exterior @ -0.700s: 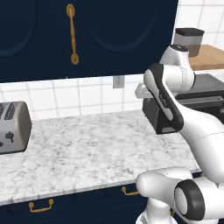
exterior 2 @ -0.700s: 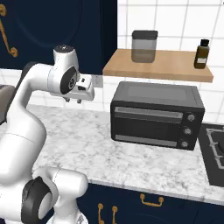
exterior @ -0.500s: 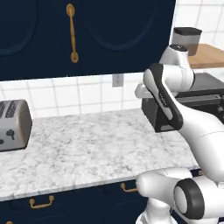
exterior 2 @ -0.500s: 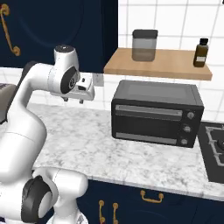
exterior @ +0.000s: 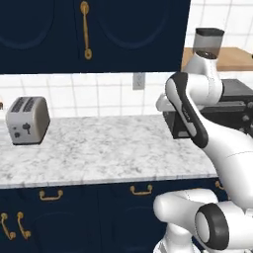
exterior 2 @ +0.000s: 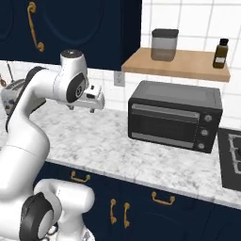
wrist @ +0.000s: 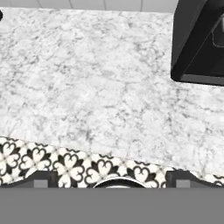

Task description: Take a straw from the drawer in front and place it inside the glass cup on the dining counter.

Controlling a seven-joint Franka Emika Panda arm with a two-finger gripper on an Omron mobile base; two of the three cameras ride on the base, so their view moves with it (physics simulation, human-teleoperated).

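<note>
Clearly we are at the very start: nothing is held, and no straw, glass cup or dining counter can be seen from where we stand, so we cannot say where the straw lies. Our gripper (exterior 2: 92,103) hangs high above the marble worktop (exterior: 99,153) with its fingers spread wide and nothing between them. Every drawer front below the worktop edge looks closed, among them the ones with brass handles (exterior: 141,189), and we cannot tell which is the deep drawer we want. By our reckoning all of the job is left: open the drawer, pick the straw, carry it to the cup.

For room, the worktop under the hand is bare; the hand view looks straight down on marble with the patterned floor (wrist: 65,164) past its front edge. The black toaster oven (exterior 2: 175,116) stands near on the right, the toaster (exterior: 27,120) well apart to the left. Dark wall cabinets (exterior: 94,34) hang overhead, so a lift has a limit. Coming down, we must clear the worktop lip before reaching any drawer.
</note>
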